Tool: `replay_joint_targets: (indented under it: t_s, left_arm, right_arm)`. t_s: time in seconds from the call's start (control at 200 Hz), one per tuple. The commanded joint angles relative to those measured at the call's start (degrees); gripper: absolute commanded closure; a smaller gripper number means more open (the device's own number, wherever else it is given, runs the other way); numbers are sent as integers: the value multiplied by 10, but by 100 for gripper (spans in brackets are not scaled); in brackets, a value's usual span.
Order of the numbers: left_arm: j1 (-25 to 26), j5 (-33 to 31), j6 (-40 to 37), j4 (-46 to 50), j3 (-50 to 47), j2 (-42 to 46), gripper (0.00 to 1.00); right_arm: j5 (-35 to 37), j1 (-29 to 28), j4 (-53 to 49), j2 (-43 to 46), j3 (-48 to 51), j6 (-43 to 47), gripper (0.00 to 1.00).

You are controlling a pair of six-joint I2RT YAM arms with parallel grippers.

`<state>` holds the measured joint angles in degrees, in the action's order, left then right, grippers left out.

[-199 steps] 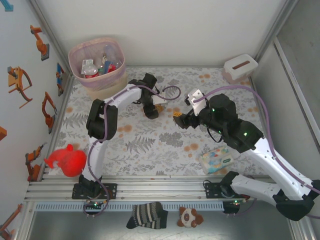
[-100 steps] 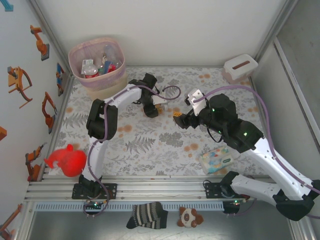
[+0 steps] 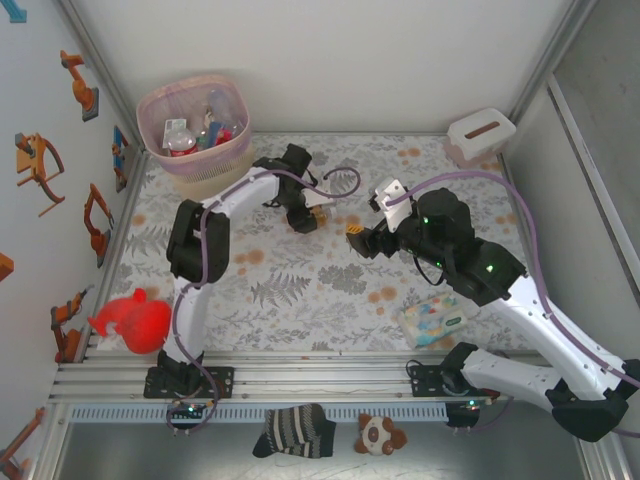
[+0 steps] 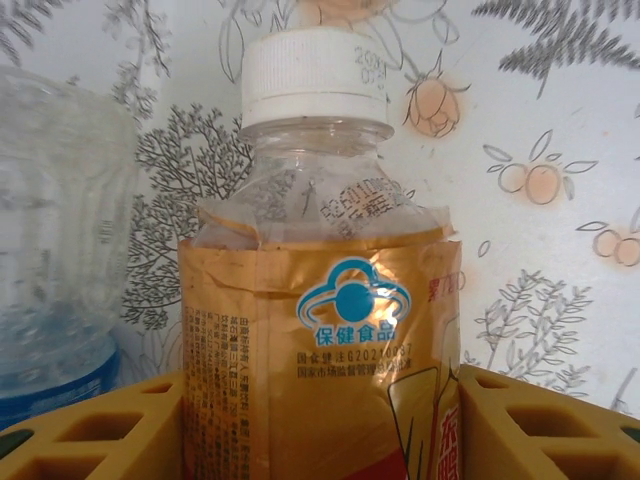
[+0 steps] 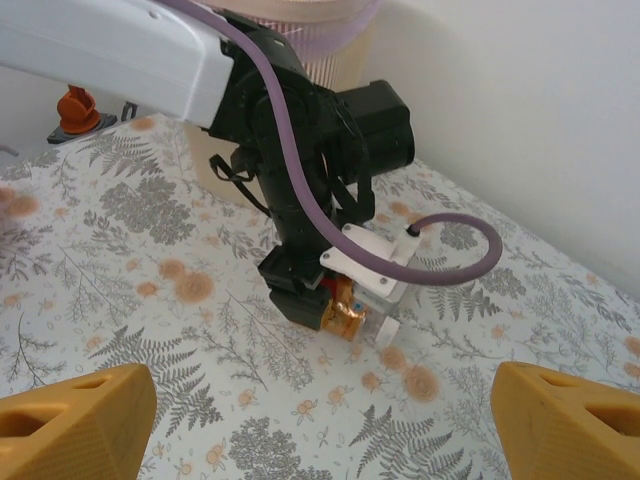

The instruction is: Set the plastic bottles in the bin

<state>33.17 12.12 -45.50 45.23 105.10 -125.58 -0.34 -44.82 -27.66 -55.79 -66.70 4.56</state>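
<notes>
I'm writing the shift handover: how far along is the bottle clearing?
Done: several bottles lie in the bin. In hand: the left gripper has its fingers against both sides of a gold-label bottle on the table. Left: binning that one and a clear bottle beside it. The right gripper hangs open, holding nothing.

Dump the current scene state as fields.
left jaws: closed on orange-label bottle, white cap
right jaws: open, empty
neighbour: clear blue-label bottle beside the held one
bin: far-left corner, binned bottles inside
clutter: wipes pack, tissue box
</notes>
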Motion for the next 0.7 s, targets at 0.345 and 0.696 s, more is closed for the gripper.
replay_joint_targets:
  t_s: [0.345,0.696]
  left_arm:
    - [-21,97,60,-52,-21,159,44]
    - [-66,163,143,-140,-61,278,44]
  right_arm:
    - [9,-2,11,9,5,3,14]
    - [4,-2,16,10,5,3,14]
